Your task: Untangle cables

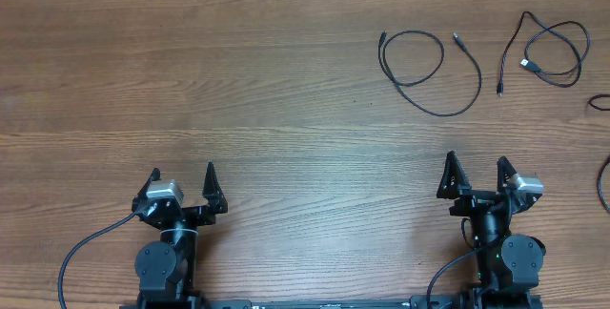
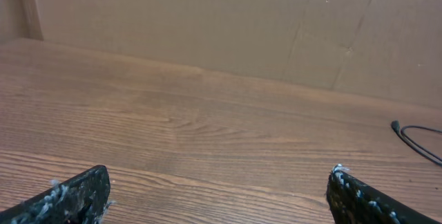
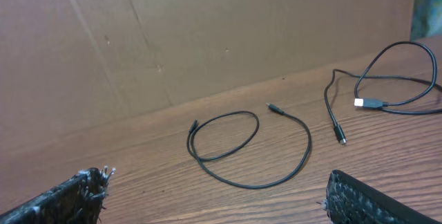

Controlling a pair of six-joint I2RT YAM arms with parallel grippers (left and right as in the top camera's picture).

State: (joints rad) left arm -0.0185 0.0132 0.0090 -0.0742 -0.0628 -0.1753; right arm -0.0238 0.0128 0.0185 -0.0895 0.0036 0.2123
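Observation:
Two thin black cables lie apart on the wooden table at the back right. One cable (image 1: 444, 114) forms a loop with a long curved tail and is also in the right wrist view (image 3: 252, 186). The other cable (image 1: 526, 65), with a USB plug, lies further right (image 3: 369, 103). The first cable's plug end (image 2: 414, 135) shows at the right edge of the left wrist view. My left gripper (image 1: 183, 174) (image 2: 219, 182) stands open near the front edge, far from both. My right gripper (image 1: 476, 162) (image 3: 217, 182) is open, with nothing between its fingers, in front of the looped cable.
Short pieces of more black cord (image 1: 599, 104) (image 1: 604, 185) show at the table's right edge. A brown cardboard wall (image 3: 207, 37) stands along the far side of the table.

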